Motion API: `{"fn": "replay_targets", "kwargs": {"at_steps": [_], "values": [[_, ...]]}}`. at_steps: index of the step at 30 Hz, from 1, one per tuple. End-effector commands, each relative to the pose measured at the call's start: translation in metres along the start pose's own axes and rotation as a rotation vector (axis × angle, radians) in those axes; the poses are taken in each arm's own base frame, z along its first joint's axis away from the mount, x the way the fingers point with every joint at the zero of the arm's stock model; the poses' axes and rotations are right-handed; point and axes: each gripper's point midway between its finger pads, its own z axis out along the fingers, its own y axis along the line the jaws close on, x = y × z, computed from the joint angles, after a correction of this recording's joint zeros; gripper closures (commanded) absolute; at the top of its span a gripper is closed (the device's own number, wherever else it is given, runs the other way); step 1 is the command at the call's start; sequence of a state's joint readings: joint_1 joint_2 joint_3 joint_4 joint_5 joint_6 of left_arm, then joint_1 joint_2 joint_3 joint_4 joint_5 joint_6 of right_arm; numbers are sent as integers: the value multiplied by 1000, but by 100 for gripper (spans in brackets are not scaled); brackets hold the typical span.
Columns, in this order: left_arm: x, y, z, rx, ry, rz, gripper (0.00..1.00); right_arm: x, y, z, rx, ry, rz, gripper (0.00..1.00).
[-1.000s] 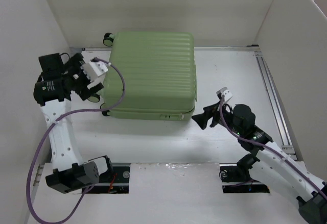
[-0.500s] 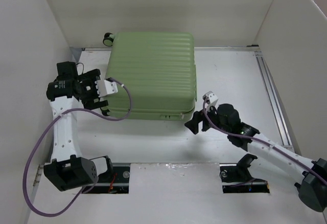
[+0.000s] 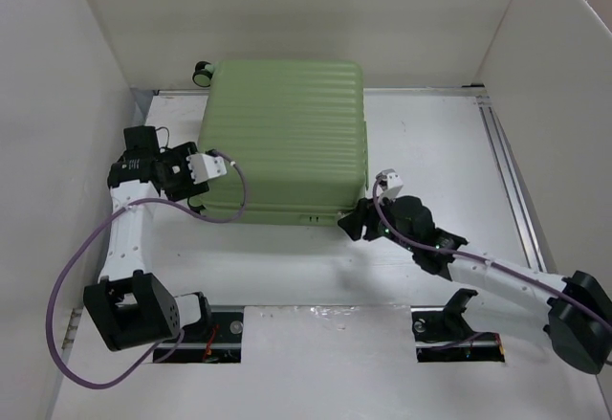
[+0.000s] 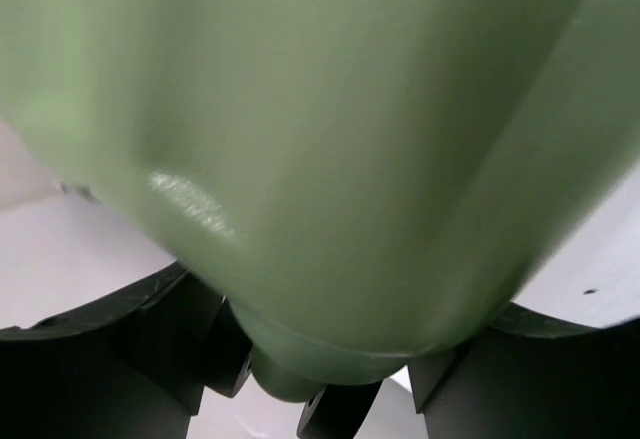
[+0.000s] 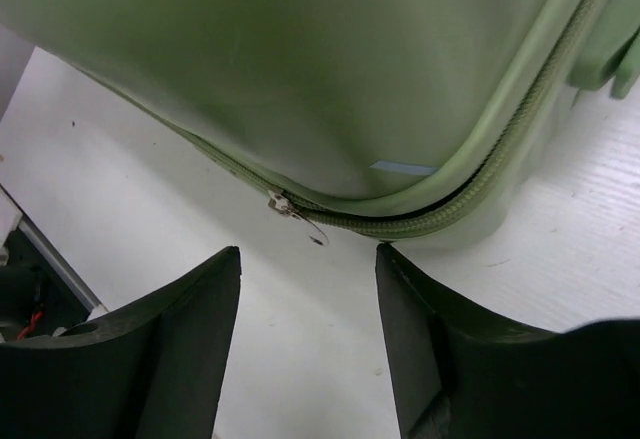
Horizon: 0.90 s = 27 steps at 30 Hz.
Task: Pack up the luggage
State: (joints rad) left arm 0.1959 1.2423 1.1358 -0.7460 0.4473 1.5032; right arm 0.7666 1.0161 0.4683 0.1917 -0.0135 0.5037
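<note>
The luggage (image 3: 287, 138), a light green ribbed suitcase, lies flat and closed in the middle of the table, with a black wheel (image 3: 202, 72) at its far left corner. My left gripper (image 3: 198, 183) is at the near left corner. In the left wrist view that green corner (image 4: 320, 159) fills the frame and sits wedged in the left gripper (image 4: 320, 364), both fingers against the shell. My right gripper (image 3: 356, 221) rests low at the near right corner. It (image 5: 308, 279) stands open just short of the metal zipper pull (image 5: 295, 214). The zipper (image 5: 470, 194) gapes slightly round that corner.
White walls enclose the table on the left, back and right. A metal rail (image 3: 512, 186) runs along the right side. Purple cables (image 3: 72, 276) loop off both arms. The arm bases (image 3: 143, 320) sit at the near edge.
The left gripper came nearer and to the right onto the luggage's near left corner, and its jaws narrowed. The right gripper slid left to the near right corner, its jaws closing a little.
</note>
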Motion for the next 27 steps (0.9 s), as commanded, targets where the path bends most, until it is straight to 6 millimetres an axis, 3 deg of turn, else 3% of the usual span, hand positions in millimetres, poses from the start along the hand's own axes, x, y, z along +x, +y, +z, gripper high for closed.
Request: {"fn": "replay_targets", "kwargs": {"at_steps": [1,3,4,12,17,20,21,23,27], "values": [[-10,4,-4,-43,-45,17,58,-17,14,12,-9,-89,60,39],[-11,1,-1,-33,-55,13,83,-13,18,19,-8,-67,80,41],[-14,0,-1,-30,-70,-6,100,-9,17,21,1,-59,88,45],[-31,-13,-5,-32,-159,2,100,-21,8,25,113,-142,118,47],[-33,-11,-5,-37,-171,-3,100,-34,12,32,117,-173,133,47],[-33,-11,-5,-37,-171,-3,100,-32,10,37,136,-168,144,64],[-33,-11,-5,-37,-171,-3,100,-30,7,39,149,-167,161,83],[-36,-8,-7,-43,-183,2,100,-32,6,39,158,-177,185,100],[-40,-7,-12,-39,-191,1,100,-43,6,27,144,-244,199,100]]}}
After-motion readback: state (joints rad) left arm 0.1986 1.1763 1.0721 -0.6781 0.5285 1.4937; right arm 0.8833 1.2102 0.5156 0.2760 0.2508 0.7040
